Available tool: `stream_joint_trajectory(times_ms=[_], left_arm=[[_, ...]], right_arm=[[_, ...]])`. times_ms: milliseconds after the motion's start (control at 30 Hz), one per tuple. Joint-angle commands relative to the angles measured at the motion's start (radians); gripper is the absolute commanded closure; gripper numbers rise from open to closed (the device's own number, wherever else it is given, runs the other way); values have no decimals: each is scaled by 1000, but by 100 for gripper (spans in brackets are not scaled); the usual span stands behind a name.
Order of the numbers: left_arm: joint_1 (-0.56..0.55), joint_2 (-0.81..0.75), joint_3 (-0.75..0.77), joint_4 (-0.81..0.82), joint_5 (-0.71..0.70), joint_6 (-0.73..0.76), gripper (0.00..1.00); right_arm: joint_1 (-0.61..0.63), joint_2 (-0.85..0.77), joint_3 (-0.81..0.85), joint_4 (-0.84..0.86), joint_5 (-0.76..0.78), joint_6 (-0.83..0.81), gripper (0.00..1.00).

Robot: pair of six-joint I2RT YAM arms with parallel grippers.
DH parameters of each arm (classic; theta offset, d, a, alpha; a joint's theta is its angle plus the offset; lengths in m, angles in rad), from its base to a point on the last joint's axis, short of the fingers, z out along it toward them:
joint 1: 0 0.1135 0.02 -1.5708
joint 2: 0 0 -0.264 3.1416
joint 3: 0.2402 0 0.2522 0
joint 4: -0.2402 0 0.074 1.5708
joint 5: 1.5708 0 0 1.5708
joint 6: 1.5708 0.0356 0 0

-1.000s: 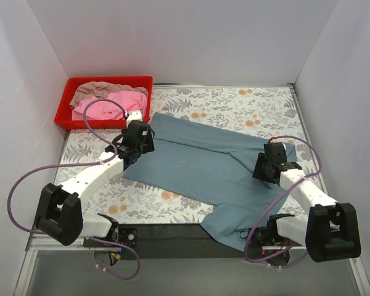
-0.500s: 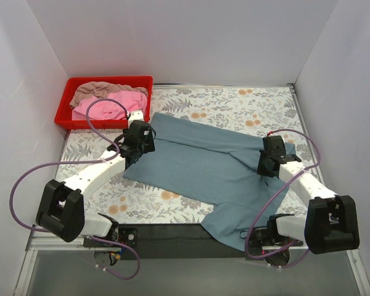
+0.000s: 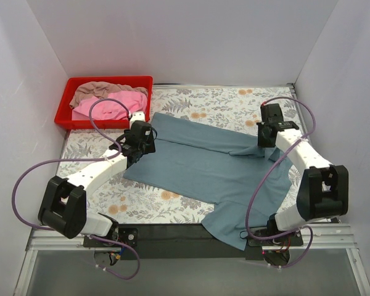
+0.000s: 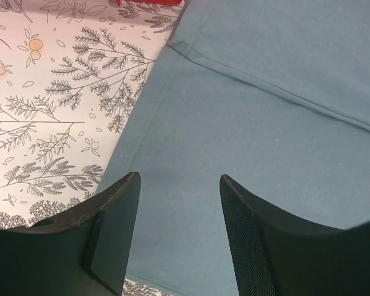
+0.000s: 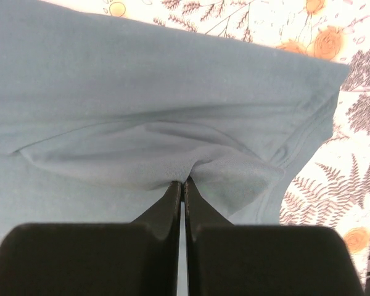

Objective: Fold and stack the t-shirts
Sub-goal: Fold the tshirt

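Observation:
The blue-grey t-shirt [image 3: 197, 163] lies spread across the flowered table, its lower part hanging over the near edge. My right gripper [image 3: 263, 143] is shut on a pinched fold of this cloth [image 5: 191, 161] near the shirt's far right side, beside a sleeve hem [image 5: 308, 132]. My left gripper [image 3: 147, 140] stands open just above the shirt's left edge [image 4: 149, 117], with nothing between its fingers [image 4: 120, 203]. The pink t-shirt [image 3: 111, 106] and the beige t-shirt [image 3: 105, 88] lie crumpled in the tray.
A red plastic tray [image 3: 105, 80] stands at the far left corner. White walls close in the table on three sides. Purple cables loop from both arms. Bare flowered tabletop [image 3: 222, 102] shows behind the shirt and at the near left.
The right gripper closed on the shirt's cloth and moved toward the back of the table, drawing a fold with it. The left arm has barely moved.

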Motion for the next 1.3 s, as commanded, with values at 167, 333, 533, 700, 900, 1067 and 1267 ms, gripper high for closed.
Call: stream_joint_trajectory(times_ms=[167,333,533,700,900,1067,1267], left_arm=[[0,23,27,7,2,13,47],[0,30,28,6,6,15,47],[0,40,33,0,17,16,47],[0,40,34,-2,34,13,47],[0,44,34,-3,28,13,47],[0,46,36,-5,25,16,47],[0,46,39,-6,28,16,47]], right_arm=[[-38,201,209,32,31,-73,97],[-47,292,298,44,15,-62,88],[-45,125,196,72,-68,-15,62],[-45,-53,-20,180,-166,89,63],[-56,-154,-269,401,-262,247,65],[-96,-122,-370,507,-262,361,65],[-183,-99,-459,670,-342,430,59]])
